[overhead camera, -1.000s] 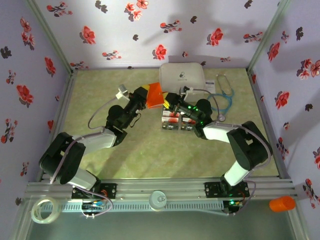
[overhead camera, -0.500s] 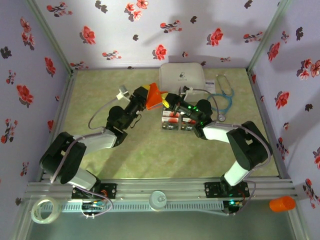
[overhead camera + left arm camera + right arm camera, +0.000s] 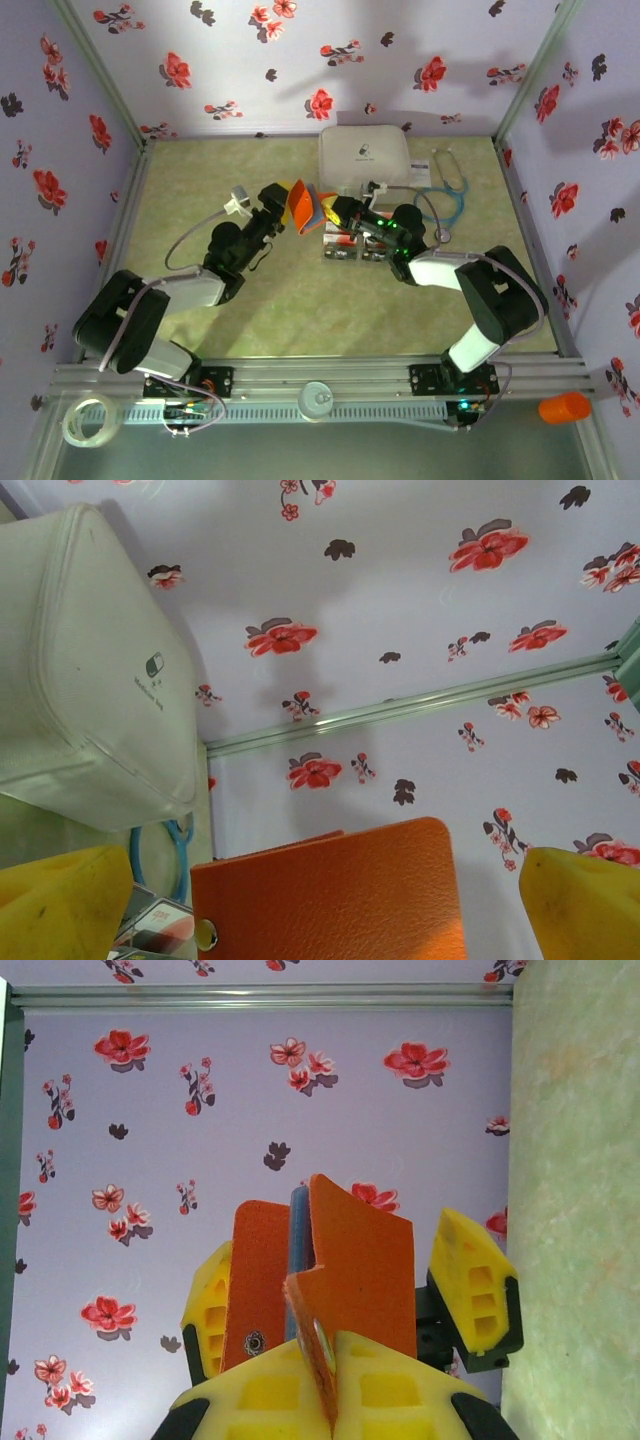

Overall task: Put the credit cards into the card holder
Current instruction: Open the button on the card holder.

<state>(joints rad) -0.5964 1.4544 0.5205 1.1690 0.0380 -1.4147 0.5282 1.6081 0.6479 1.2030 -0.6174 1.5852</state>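
Observation:
The orange card holder (image 3: 305, 206) hangs above the table between both grippers, partly unfolded, with its grey-blue inside showing (image 3: 300, 1230). My right gripper (image 3: 333, 1345) is shut on one orange flap by the snap. My left gripper (image 3: 325, 880) stands open. Its yellow fingers (image 3: 60, 905) sit wide on either side of the holder (image 3: 330, 890) without touching it. The credit cards (image 3: 345, 245) are in a clear plastic rack under the right arm, partly hidden by it. A corner of them is at the left wrist view's lower left (image 3: 150, 930).
A big white rounded case (image 3: 365, 157) lies at the back, with a blue stethoscope (image 3: 450, 195) to its right. Flowered walls close three sides. An orange cylinder (image 3: 565, 408) and a tape roll (image 3: 90, 420) sit outside the near rail.
My left gripper has opened and let go of the card holder, drawing back slightly to the left. The holder now stays in the right gripper's grip and has spread open.

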